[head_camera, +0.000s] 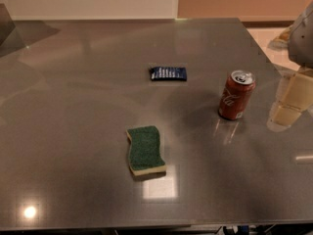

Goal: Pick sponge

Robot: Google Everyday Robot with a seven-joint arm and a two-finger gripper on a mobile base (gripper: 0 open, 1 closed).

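Note:
The sponge (145,150) lies flat on the grey table (73,106), in the front middle. Its dark green scouring side faces up and the pale yellow foam shows along the near edge. My gripper (291,103) hangs at the right edge of the view, over the table's right side. It is well to the right of the sponge and a little further back, and it touches nothing. The grey arm (304,33) rises above it at the upper right.
A red soda can (236,95) stands upright between the sponge and the gripper, close to the gripper's left. A flat dark blue packet (168,73) lies further back, near the table's middle. The table's front edge runs along the bottom of the view.

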